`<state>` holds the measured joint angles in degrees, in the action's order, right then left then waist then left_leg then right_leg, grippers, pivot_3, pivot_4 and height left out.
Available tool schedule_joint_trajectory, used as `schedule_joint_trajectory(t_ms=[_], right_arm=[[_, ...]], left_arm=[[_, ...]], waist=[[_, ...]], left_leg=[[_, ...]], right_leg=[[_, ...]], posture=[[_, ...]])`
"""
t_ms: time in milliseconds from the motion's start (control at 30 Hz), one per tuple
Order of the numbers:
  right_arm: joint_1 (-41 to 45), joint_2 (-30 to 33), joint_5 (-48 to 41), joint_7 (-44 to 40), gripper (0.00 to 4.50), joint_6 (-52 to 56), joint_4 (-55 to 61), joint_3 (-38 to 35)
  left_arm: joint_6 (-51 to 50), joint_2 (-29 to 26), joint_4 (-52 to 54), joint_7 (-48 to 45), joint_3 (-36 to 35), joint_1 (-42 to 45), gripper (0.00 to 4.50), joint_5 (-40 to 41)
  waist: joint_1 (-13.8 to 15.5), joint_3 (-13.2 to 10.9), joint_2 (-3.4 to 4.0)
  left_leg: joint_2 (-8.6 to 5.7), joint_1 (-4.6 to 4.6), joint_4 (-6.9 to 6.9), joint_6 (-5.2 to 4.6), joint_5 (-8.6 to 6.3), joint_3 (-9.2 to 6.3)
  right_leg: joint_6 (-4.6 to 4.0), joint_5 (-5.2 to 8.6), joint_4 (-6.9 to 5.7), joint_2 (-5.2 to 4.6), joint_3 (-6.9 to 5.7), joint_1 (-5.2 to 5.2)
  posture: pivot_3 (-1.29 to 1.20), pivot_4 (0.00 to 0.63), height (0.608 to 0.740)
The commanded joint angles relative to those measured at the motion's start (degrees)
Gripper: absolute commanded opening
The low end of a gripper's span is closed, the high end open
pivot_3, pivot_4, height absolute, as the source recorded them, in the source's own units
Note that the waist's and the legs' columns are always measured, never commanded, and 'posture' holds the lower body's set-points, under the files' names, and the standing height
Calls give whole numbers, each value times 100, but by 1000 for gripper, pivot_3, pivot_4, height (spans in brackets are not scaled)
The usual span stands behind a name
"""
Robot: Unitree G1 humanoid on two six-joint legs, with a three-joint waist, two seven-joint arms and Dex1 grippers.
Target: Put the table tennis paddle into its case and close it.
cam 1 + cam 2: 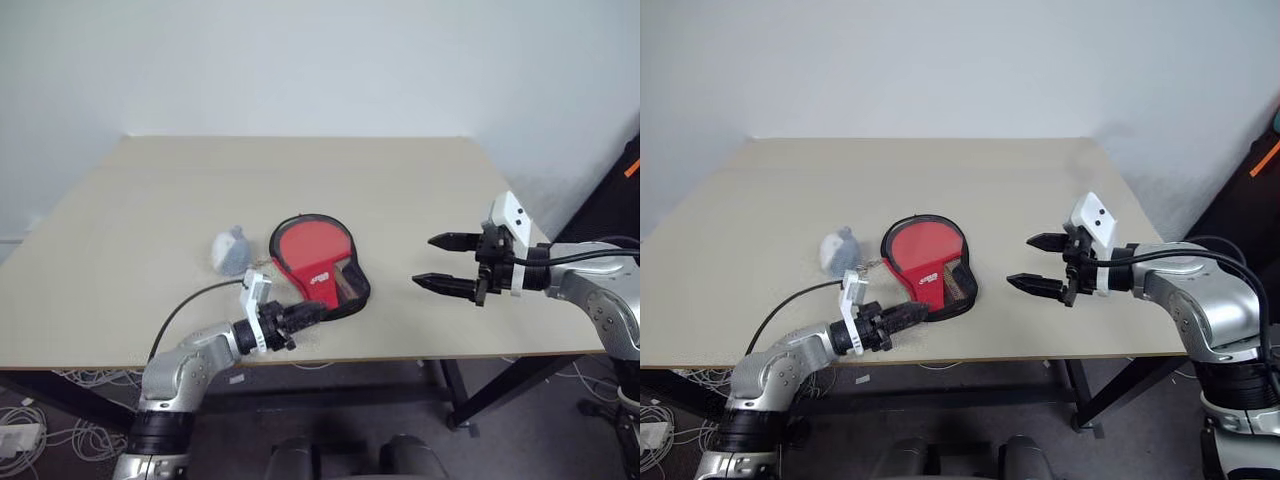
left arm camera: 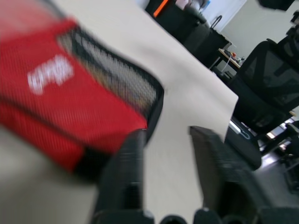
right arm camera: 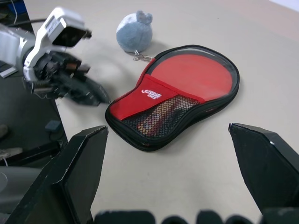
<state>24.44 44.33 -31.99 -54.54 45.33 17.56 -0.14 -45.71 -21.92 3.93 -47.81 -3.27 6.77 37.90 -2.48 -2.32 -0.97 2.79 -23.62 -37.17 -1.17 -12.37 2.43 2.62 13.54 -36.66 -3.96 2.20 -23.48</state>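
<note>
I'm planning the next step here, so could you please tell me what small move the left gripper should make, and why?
Probably ease the left gripper back from the case: its fingers look parted with nothing between them, and the case seems closed on the table.

— What carries everything here?
— A plain beige table [image 1: 150, 220] with a smooth top, set close to a pale wall.
— And what lies on it?
— A red case [image 1: 318, 262] with a black zip rim and a mesh pocket, lying flat near the front edge. Just beside its round end sits a small grey-blue plush toy [image 1: 232, 251], linked to the case by a short chain.
</note>
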Motion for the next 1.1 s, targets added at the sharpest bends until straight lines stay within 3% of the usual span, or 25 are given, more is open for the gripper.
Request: schedule_joint_trajectory(t_ms=[33, 100, 367, 767, 1100], right_arm=[[63, -9, -69, 39, 4500, -30, 181, -67], [53, -23, -74, 53, 4500, -18, 184, -69], [-16, -57, -109, 137, 4500, 56, 261, -95], [-166, -21, -194, 241, 4500, 153, 431, -173], [-99, -90, -215, 319, 4500, 181, 424, -108]], left_arm=[[75, 45, 250, 124, -26, -5, 2945, 47], [48, 86, 199, 196, -49, -20, 3620, 71], [-345, 187, 115, 375, -294, -61, 3620, 471], [-1335, 370, 211, 1185, -1380, -275, 3620, 1689], [-1391, 741, -64, 1692, -1356, -80, 3620, 1662]], waist=[[3, 0, 0], [2, 0, 0], [0, 0, 0], [0, 0, -1], [2, 1, -1]], left_leg=[[0, 0, -1, 0, 0, 0], [-1, 0, -1, 0, 0, 0], [-1, 0, -1, 0, 0, -1], [-1, 1, -2, 0, -1, -3], [-3, 1, -4, 0, -1, -3]], right_leg=[[0, 0, 0, 0, 0, 0], [0, 0, 0, 0, 0, 1], [0, 0, 0, 0, 0, 1], [0, 0, 0, 0, -1, 1], [-1, 0, 0, -1, -1, 4]], posture=[[0, 0, 740], [0, 0, 740], [0, 0, 740], [0, 0, 740], [0, 0, 740]])
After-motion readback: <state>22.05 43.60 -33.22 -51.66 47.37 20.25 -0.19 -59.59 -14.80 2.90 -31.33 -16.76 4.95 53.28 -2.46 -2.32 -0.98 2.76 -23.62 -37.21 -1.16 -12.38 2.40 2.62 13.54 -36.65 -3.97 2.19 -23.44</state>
